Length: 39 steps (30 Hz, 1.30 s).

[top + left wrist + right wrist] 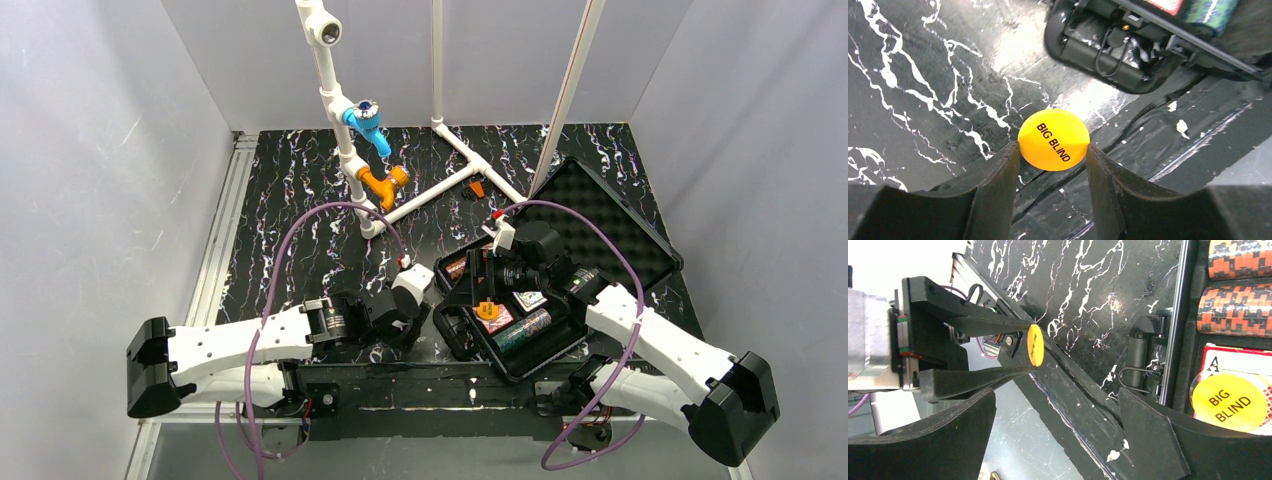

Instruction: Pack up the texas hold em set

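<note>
My left gripper (1053,148) is clenched on a flat orange plastic disc printed BIG BLIND (1053,140). The pads pinch it across its rim, so the printed face looks back at my wrist. I judge that a rim pinch is the only sure hold on something this thin.

The disc sits just outside the black hard plastic case (600,215), off its handle side. The case lies open, with its bumpy foam lid tipped back away from my bases, so the tray can be loaded from above.

My right gripper (1058,395) hangs just outside the handle-side wall, jaws spread and holding nothing. It is turned toward the held disc, perhaps to take it or to keep out of the way.

In the tray a second orange BIG BLIND disc (1230,402) rests on a red-edged card deck (1220,357). Past the deck lie the red-brown chip rolls (1235,302). The held disc likely belongs beside its twin, so it must clear the wall first.
</note>
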### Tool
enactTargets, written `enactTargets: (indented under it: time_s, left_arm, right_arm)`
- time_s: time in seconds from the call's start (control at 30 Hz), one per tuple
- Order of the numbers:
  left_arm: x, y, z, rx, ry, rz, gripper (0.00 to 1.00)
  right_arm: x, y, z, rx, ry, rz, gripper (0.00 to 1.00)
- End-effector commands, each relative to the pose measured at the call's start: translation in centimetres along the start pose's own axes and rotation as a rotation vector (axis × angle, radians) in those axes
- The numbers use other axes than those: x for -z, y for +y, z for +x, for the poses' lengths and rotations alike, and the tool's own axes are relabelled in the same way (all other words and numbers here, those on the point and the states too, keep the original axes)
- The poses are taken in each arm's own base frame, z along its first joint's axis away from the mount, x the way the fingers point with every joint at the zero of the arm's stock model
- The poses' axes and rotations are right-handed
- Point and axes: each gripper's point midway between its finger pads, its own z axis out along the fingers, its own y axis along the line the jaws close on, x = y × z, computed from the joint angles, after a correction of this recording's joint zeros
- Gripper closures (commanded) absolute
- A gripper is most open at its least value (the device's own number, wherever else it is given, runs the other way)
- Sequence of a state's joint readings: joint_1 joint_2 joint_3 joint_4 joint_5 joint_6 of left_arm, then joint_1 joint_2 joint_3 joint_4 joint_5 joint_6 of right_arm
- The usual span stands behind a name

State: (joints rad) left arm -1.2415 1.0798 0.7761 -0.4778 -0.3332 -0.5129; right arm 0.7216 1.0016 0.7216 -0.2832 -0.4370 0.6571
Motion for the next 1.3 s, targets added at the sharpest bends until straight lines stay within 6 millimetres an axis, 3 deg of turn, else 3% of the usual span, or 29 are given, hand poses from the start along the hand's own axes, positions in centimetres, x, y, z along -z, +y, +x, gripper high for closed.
enactTargets:
  time_s: [0.0, 0.33, 0.63, 1.27]
  left_arm:
    - [1.2, -1.4, -2.6, -0.053, -0.066, 0.036, 0.64]
    - [1.8, -4.0, -4.7, -0.115, -0.105, 0.089, 0.64]
    - [1.6, -6.3, -6.1, -0.151, -0.128, 0.119, 0.64]
    - [1.2, -6.9, -7.2, -0.172, -0.159, 0.113, 0.65]
  right_arm:
    - [-0.1, 1.5, -0.1, 0.015, 0.002, -0.076, 0.03]
    - [-0.4, 1.8, 0.4, 0.001, 0.017, -0.102, 0.06]
    - [-0.8, 1.6, 1.0, -0.029, 0.025, -0.12, 0.23]
    - [-0.9, 1.8, 1.8, -0.052, 0.055, -0.15, 0.48]
